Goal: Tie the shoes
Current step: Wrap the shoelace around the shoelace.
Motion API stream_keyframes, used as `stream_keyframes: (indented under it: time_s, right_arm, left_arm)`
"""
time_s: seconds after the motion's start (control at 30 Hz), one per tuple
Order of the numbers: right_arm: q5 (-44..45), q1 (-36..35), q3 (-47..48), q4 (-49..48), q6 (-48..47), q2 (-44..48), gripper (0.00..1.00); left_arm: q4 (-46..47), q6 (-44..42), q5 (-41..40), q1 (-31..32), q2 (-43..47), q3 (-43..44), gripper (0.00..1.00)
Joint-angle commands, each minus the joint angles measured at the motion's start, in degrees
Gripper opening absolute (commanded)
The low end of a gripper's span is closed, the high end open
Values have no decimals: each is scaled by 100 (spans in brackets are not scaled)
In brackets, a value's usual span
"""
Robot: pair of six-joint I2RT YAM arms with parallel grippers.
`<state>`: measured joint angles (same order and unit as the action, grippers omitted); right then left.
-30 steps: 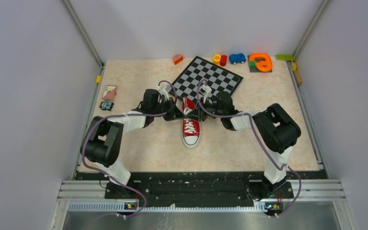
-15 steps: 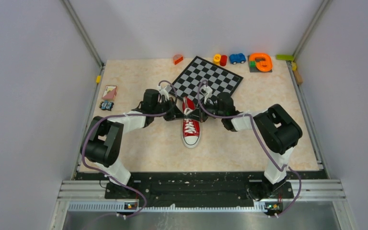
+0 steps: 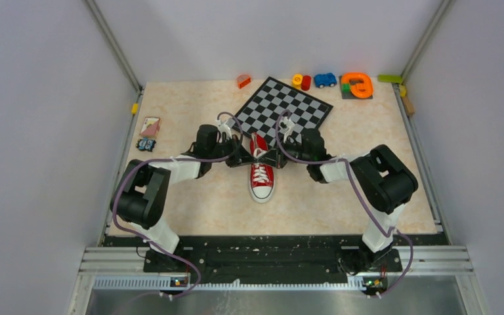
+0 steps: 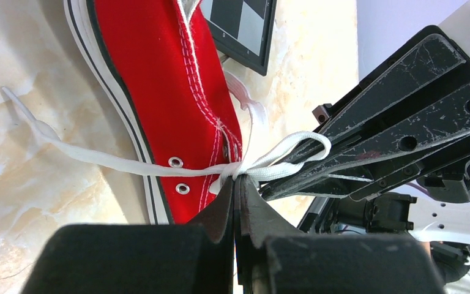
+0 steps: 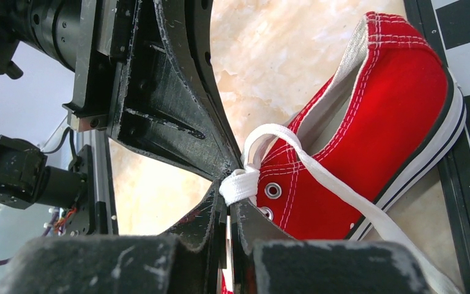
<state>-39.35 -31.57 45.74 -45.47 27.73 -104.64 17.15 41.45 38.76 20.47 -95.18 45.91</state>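
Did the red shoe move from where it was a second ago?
No. The red shoe sits in the same spot as before, with its heel by the near edge of the checkerboard and its toe pointing toward the arm bases.

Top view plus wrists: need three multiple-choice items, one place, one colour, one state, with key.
1. Where is the sneaker relative to the chessboard?
A) centred on top of it
B) just in front of it, toe toward the arm bases
C) behind it, by the far wall

2. What colour are the laces?
A) black
B) red
C) white

3. How are the left tool and right tool?
A) both shut on the laces
B) both wide open
C) left shut, right wide open

Key: B, the top view shows the heel at the board's near corner. C, both wrist views show white laces. A, each wrist view shows closed fingertips pinching lace.
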Motion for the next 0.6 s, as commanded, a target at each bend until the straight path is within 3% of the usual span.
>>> stream_keyframes:
  time_s: [0.0, 0.57]
  right_arm:
    - [-286, 28, 58, -482, 120, 232, 0]
    - [-249, 28, 46, -522, 203, 189, 0]
  left_arm:
    - [648, 340, 151, 57, -60, -77, 0]
    - [2085, 1406, -312, 101, -213, -496, 0]
